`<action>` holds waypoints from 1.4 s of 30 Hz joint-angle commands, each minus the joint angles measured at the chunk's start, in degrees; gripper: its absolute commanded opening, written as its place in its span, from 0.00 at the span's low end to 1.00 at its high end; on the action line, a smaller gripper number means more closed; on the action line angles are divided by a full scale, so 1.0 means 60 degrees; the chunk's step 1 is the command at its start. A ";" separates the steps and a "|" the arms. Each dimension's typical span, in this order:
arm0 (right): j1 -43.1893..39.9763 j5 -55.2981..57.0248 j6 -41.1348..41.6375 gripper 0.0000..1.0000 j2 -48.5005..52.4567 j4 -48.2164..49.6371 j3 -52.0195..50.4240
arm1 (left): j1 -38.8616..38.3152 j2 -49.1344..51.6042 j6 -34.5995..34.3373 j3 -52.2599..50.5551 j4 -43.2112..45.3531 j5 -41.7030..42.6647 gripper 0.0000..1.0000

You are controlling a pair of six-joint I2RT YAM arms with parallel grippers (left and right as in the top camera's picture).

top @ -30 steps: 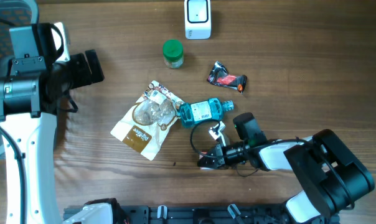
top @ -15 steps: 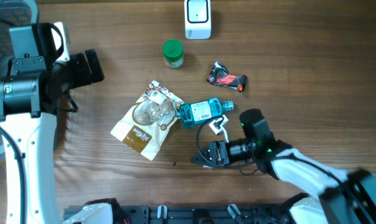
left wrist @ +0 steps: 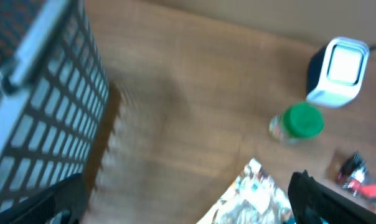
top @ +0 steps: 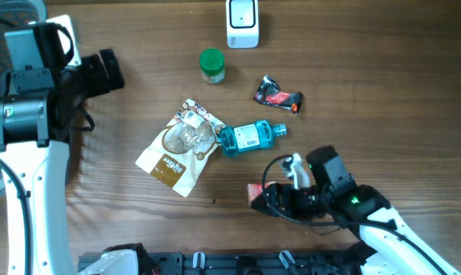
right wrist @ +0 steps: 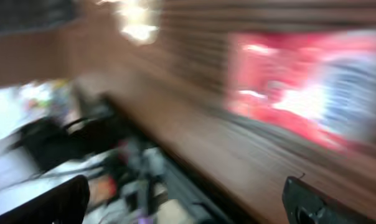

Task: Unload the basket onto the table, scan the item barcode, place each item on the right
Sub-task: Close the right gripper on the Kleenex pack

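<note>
The white barcode scanner [top: 242,21] stands at the table's far edge and shows again in the left wrist view [left wrist: 338,70]. A small red packet [top: 254,192] lies flat on the wood, just left of my right gripper [top: 272,201]. That gripper is open and holds nothing. In the blurred right wrist view the red packet [right wrist: 306,87] lies ahead of the right gripper [right wrist: 188,208], outside its spread fingers. My left gripper [top: 108,70] hangs open and empty at the far left, well away from the items. Its fingers [left wrist: 319,199] frame wood and part of the brown-and-white pouch.
A green-lidded jar [top: 211,66], a red-and-black wrapper [top: 278,95], a blue bottle [top: 249,137] and a brown-and-white pouch [top: 178,150] lie mid-table. A wire crate [left wrist: 45,93] stands to the left of the left gripper. A cable loops around the right wrist.
My right gripper has opened and drawn back to the right, leaving the red packet on the table. The left arm shifted slightly toward the far edge.
</note>
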 commanded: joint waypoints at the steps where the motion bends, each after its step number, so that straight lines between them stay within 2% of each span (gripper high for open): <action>1: 0.0484 0.3275 -0.0412 1.00 -0.0561 -0.0841 0.1341 | 0.0044 -0.0302 -0.0204 0.0058 0.0532 0.0117 1.00; 4: 0.1078 0.4135 -0.0572 1.00 -0.0648 -0.0954 0.2065 | 0.0044 -0.0299 -0.0204 0.0058 0.0812 0.0109 1.00; 7: 0.1730 0.5916 -0.0488 1.00 -0.0208 -0.1268 0.2248 | 0.0044 -0.0299 -0.0204 0.0058 0.1381 0.0062 1.00; 11: 0.2415 0.8025 0.0958 1.00 0.1111 -0.1931 0.2248 | 0.0047 -0.0299 -0.0197 0.0058 0.2739 -0.0244 1.00; 15: 0.3391 0.8123 0.1596 1.00 0.2288 -0.1406 0.2251 | 0.0047 -0.0299 -0.0197 0.0058 0.4193 -0.1661 1.00; 19: 0.4619 0.8480 0.2448 1.00 0.2561 -0.0987 0.2251 | 0.0055 -0.0317 -0.0080 0.0058 0.4492 -0.2499 1.00; 21: 0.4911 0.8663 0.2776 1.00 0.2619 -0.0998 0.2251 | 0.0055 -0.0317 0.0342 0.0058 0.4433 -0.2506 1.00; 30: 0.4947 0.8801 0.2441 1.00 0.4317 0.0033 0.2251 | 0.0062 -0.0317 0.0302 0.0058 0.4437 -0.2466 1.00; 34: 0.4947 0.8797 0.2976 1.00 0.5399 0.0186 0.2248 | 0.0062 -0.0317 0.0302 0.0058 0.4441 -0.2466 1.00; 37: 0.4947 0.8757 0.2969 0.99 0.5508 0.0222 0.2248 | 0.0062 -0.0317 0.0302 0.0058 0.4433 -0.2466 1.00; 38: 0.4947 0.8757 0.2965 0.97 0.5504 0.0222 0.2251 | 0.0062 -0.0317 0.0302 0.0058 0.4433 -0.2466 1.00; 39: 0.4947 0.8710 0.2962 0.91 0.5508 0.0222 0.2251 | 0.0062 -0.0317 0.0302 0.0058 0.4430 -0.2466 1.00; 41: 0.4947 0.8517 0.2969 0.56 0.5508 0.0233 0.2251 | 0.0062 -0.0317 0.0299 0.0058 0.4401 -0.2466 1.00; 42: 0.4947 0.8393 0.2969 0.50 0.5508 0.0251 0.2251 | 0.0062 -0.0317 0.0299 0.0058 0.4382 -0.2466 1.00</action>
